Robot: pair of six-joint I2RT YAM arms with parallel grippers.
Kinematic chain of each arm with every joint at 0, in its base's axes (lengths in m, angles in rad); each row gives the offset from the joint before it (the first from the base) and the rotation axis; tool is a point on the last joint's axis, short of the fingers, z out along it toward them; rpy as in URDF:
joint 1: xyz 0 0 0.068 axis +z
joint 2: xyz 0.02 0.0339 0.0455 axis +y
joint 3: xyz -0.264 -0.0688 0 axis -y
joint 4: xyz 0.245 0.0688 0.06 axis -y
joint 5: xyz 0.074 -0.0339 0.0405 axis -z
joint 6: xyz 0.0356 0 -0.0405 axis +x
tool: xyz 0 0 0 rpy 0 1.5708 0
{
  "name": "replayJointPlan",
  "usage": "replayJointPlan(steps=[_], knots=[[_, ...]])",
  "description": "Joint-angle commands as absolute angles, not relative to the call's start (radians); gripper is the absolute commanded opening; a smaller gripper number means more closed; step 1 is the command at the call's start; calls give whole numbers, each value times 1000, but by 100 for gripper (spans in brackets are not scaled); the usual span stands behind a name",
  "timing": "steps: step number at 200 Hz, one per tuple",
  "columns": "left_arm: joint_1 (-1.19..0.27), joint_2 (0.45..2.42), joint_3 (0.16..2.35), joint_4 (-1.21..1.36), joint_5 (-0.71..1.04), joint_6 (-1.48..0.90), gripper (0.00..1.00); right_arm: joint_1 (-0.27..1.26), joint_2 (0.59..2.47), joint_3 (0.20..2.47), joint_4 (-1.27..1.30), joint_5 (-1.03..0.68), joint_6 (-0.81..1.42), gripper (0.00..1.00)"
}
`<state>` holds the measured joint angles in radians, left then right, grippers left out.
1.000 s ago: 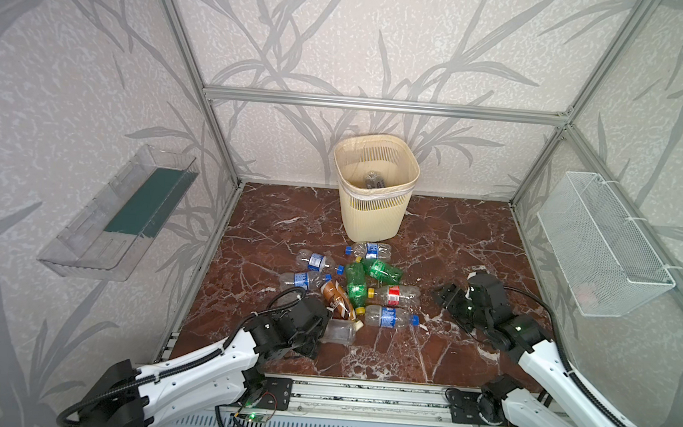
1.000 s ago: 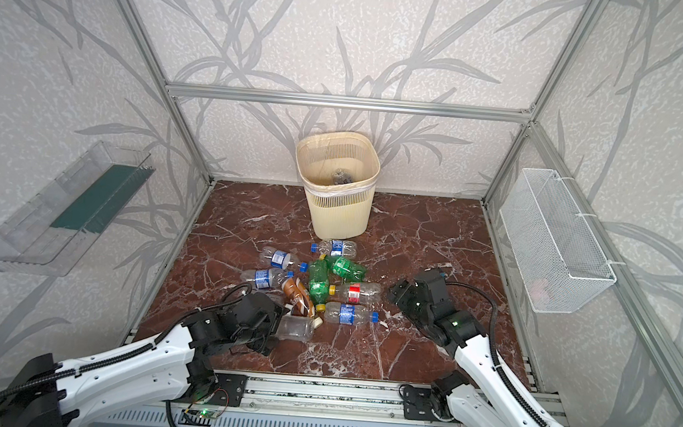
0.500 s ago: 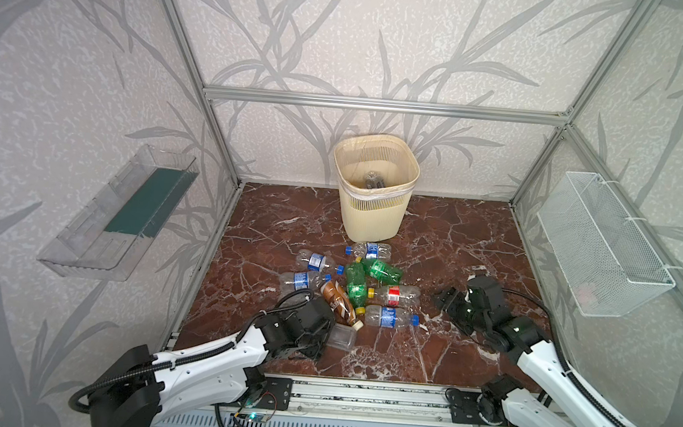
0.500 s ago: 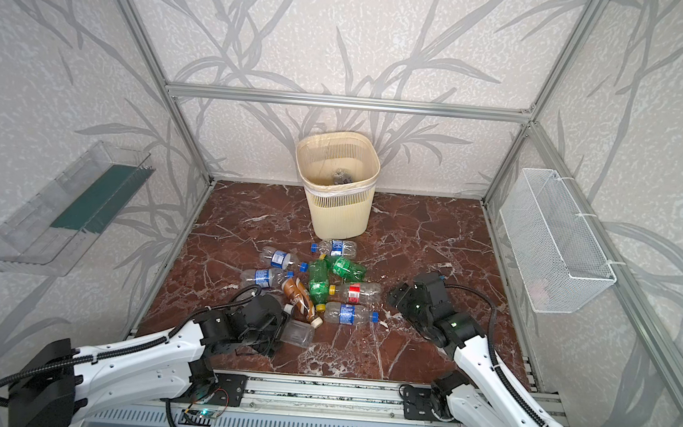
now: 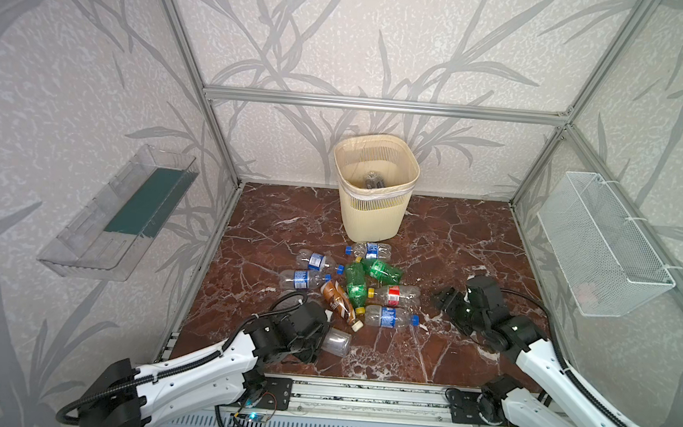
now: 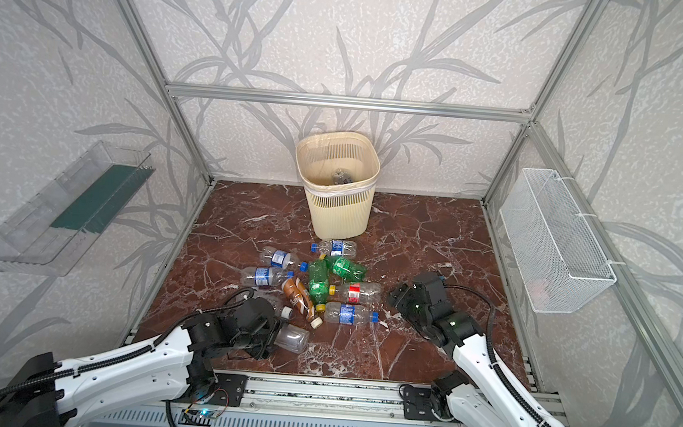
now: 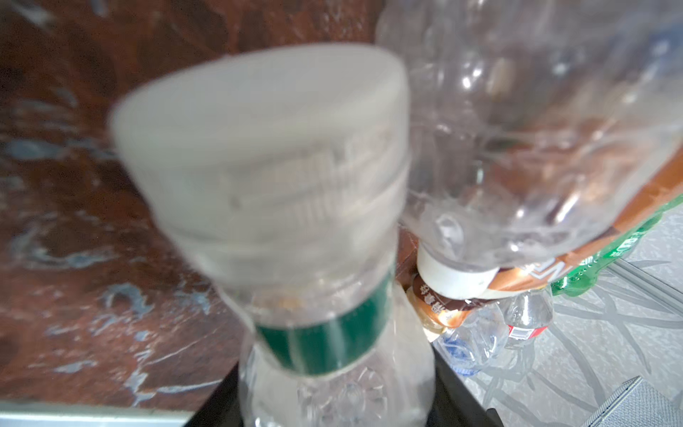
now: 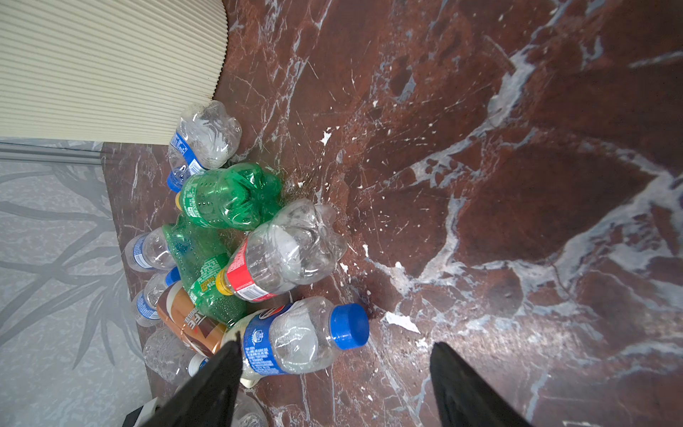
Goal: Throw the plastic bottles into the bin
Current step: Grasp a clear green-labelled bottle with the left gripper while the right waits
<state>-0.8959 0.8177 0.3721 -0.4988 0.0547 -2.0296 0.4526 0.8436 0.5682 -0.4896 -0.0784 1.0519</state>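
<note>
Near left: the left gripper (image 5: 318,340) is clenching on a clear white-capped bottle (image 5: 338,342), whose base end is sticking out to the right. In the left wrist view the cap and green neck band are filling the frame between the dark fingers. A second ago these jaws were standing wide around it; now they are pinching in. The bottle is lying low over the red marble floor (image 5: 454,240), a touch nearer than before, and looks not yet lifted. My reading is that the bottle is being shifted nearer, still low, and that the jaws are opening and then closing again next.

Near right: the right gripper (image 5: 443,302) is hovering released, holding nothing, with its fingers spread. It is sitting just right of the blue-capped bottle (image 5: 390,317) and has hardly shifted over the second.

Middle: the pile is lying as it was. A red-label bottle (image 5: 396,296), a brown bottle (image 5: 337,301), two green bottles (image 5: 355,282) and four clear blue-label bottles (image 5: 309,279) are touching and overlapping.

Far: the cream ribbed bin (image 5: 372,221) is standing upright against the back wall. One bottle (image 5: 373,180) is showing inside it, so most of the job is waiting.
</note>
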Motion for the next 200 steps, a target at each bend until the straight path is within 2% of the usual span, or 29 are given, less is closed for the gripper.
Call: replayJointPlan(steps=[1,43,63,106,123,141,175,200], knots=[[-899,743,353,-709,43,-2046,60,457,845,555,-475,-64,1059,80],[-899,467,276,-877,-24,-2094,60,457,852,555,-474,-68,1057,80],[-900,399,250,-910,-17,-2113,63,455,857,556,-474,-68,1057,80],[-899,502,285,-859,-18,-2057,76,455,884,564,-466,-73,1052,80],[-899,555,304,-835,-12,-2028,77,456,888,567,-463,-74,1051,80],[-898,585,307,-810,-8,-2018,76,456,887,568,-468,-72,1048,80],[-898,582,318,-809,-15,-2011,66,455,879,567,-475,-68,1045,79],[-897,573,347,-841,-32,-1995,63,455,876,563,-476,-64,1045,79]])
